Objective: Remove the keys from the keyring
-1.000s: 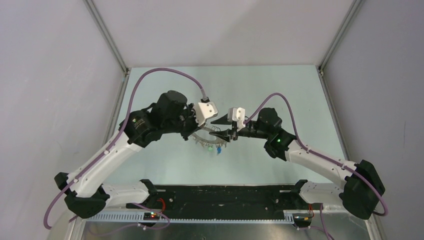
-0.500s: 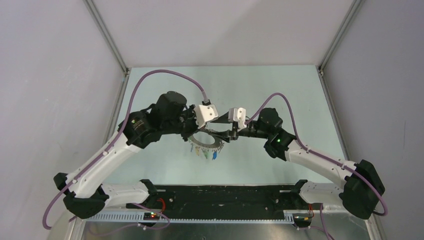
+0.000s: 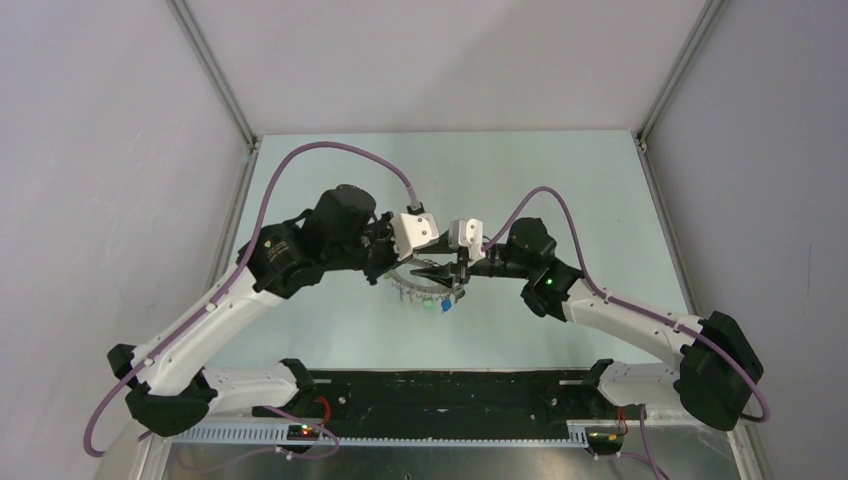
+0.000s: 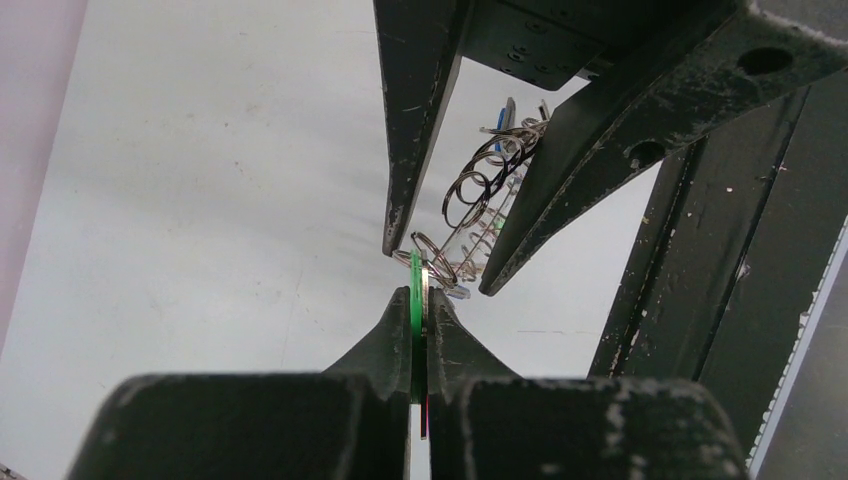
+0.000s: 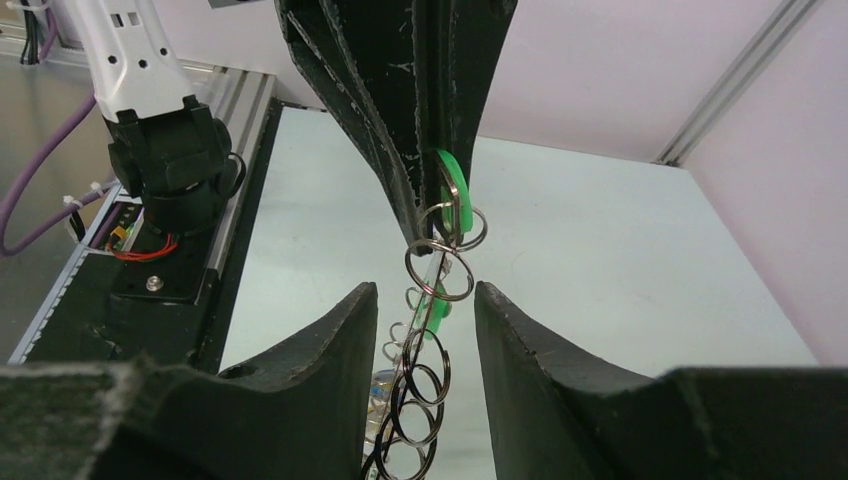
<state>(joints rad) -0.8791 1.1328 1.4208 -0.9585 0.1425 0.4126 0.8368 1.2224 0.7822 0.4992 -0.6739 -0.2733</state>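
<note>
The keyring (image 3: 420, 292) is a flat grey ring held off the table between both arms, with small split rings (image 4: 475, 190) and blue (image 3: 445, 306) and green (image 3: 428, 305) keys hanging from its rim. My left gripper (image 4: 419, 292) is shut on the ring's edge together with a green tag (image 5: 447, 170). My right gripper (image 5: 425, 290) is open, its two fingers (image 4: 400, 150) on either side of the hanging split rings (image 5: 420, 390) without touching them. In the top view the left gripper (image 3: 412, 265) and right gripper (image 3: 432, 272) meet tip to tip over the ring.
The pale table (image 3: 560, 180) is walled by grey panels with metal corner posts (image 3: 215, 80). A black rail with cable ducts (image 3: 450, 390) runs along the near edge by the arm bases. The left arm's base (image 5: 165, 150) shows in the right wrist view.
My right gripper has moved left towards the left gripper and its open fingers now straddle the ring's hanging split rings. The keyring has shifted slightly in the left gripper, which stays shut on it.
</note>
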